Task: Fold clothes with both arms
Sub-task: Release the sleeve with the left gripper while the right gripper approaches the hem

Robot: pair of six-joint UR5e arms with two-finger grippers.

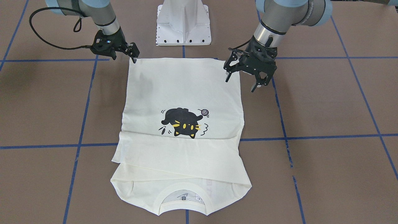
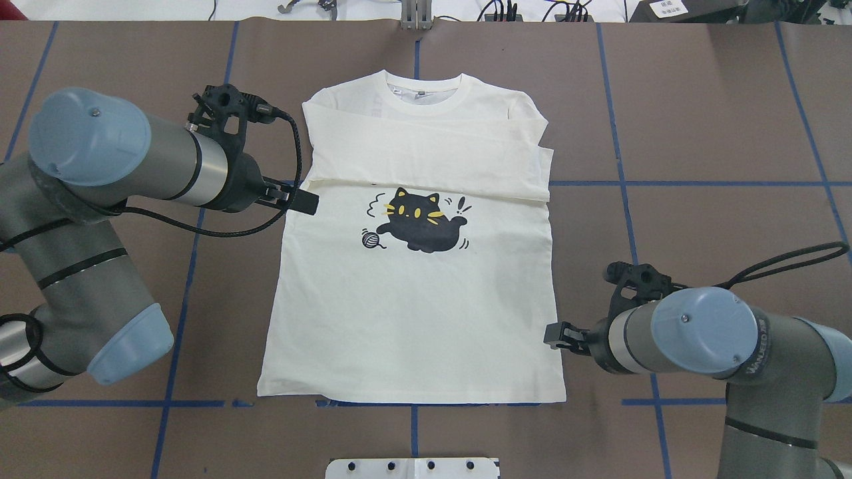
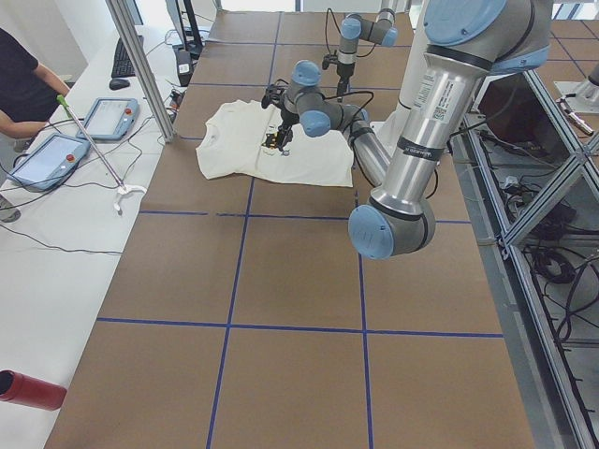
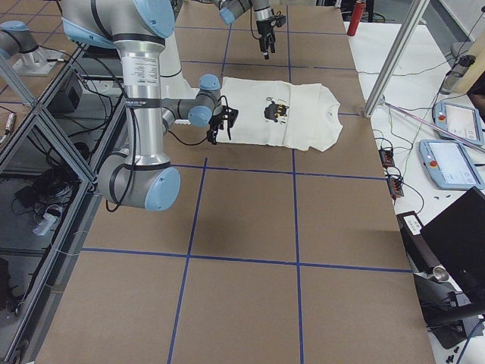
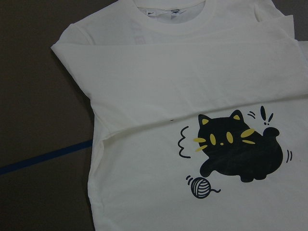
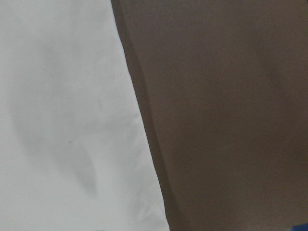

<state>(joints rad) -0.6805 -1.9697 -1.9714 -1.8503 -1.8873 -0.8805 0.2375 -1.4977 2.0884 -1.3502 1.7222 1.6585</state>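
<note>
Brown table with a blue tape grid, white pedestal base at my edge, and a white bench with tablets across the table from me. The T-shirt lies flat with the cat print up, sleeves folded across the chest and collar away from me; my left gripper hangs over its left edge and my right gripper is just beside the hem's right corner. My left fingers are spread wide and hold nothing; the right ones are wide apart too.
</note>
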